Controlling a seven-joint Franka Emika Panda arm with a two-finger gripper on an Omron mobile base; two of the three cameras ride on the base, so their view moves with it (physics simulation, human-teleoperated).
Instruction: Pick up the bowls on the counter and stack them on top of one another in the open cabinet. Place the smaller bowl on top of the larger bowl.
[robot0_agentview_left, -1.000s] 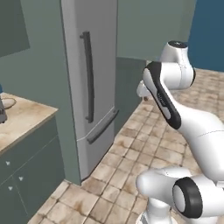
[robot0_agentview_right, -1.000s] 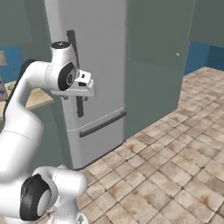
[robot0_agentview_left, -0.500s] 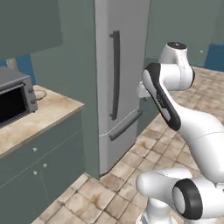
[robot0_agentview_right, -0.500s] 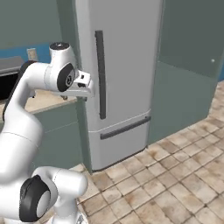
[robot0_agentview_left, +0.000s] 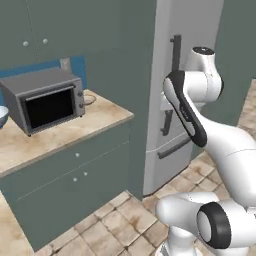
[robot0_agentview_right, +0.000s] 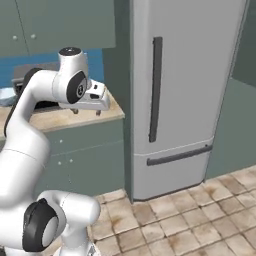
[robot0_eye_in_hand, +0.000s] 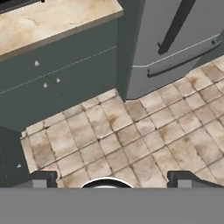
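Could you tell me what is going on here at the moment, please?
The robot is in front of a kitchen counter beside a tall fridge, with nothing in its gripper, which hangs open above the tiled floor. A microwave stands on the counter, and the edge of the larger bowl peeks in at the far left of the left base view. No bowl has been picked up yet.

Gripper (robot0_agentview_right: 85, 112) held over the beige surface (robot0_agentview_right: 112, 107), short fingers pointing down, apparently apart. Grey fridge (robot0_agentview_right: 185, 95) to the right. Pale blue bowl edge (robot0_agentview_right: 6, 95), probably, far left.
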